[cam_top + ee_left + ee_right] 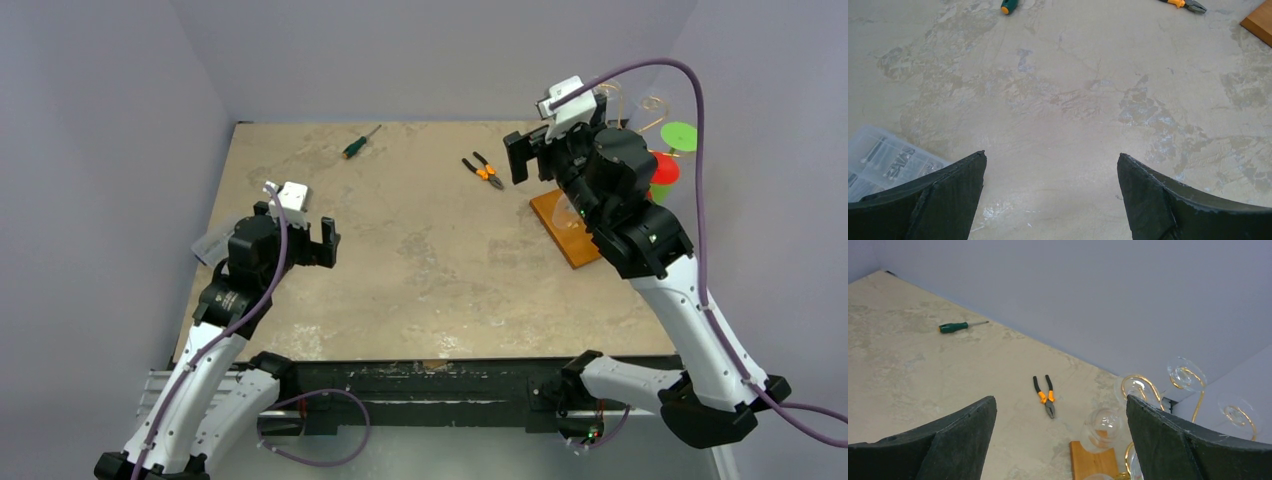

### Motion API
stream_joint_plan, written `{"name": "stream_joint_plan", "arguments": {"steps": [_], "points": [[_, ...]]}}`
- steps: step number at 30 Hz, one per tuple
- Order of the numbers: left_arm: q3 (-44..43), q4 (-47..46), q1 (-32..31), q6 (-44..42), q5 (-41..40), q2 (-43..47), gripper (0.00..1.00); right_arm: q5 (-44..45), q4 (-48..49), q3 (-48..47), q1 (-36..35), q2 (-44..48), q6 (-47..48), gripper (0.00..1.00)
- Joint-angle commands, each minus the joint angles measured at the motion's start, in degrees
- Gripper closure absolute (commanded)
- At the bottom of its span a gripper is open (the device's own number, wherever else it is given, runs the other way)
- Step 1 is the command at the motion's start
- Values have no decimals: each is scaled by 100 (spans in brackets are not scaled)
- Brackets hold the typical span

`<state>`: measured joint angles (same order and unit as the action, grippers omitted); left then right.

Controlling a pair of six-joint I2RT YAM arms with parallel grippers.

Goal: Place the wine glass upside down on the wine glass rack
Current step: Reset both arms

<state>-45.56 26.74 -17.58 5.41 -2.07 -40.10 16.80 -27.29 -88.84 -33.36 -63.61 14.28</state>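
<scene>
Left gripper [1050, 159] and right gripper [1060, 399] spread, nothing gripped. Wine glass rack [565, 228] set at far right, largely hidden by right arm. Clear wine glass [1103, 426] faintly seen among gold curls, stem indistinct.

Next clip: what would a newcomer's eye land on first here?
The wine glass rack at the table's far right, clear glass feet hanging in its gold curls, with a bright green disc and a red disc beside it. Next, the right gripper raised near it, jaws wide open, and the orange-handled pliers on the far side of the table.
</scene>
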Motion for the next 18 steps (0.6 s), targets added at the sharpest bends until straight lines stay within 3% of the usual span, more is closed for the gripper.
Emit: {"name": "stream_joint_plan", "arguments": {"steps": [1, 18], "points": [[-241, -95, 47, 74, 90, 58, 0, 285, 291, -289, 91, 60, -9, 2], [-244, -99, 45, 68, 119, 100, 0, 310, 333, -266, 172, -17, 48, 1]]}}
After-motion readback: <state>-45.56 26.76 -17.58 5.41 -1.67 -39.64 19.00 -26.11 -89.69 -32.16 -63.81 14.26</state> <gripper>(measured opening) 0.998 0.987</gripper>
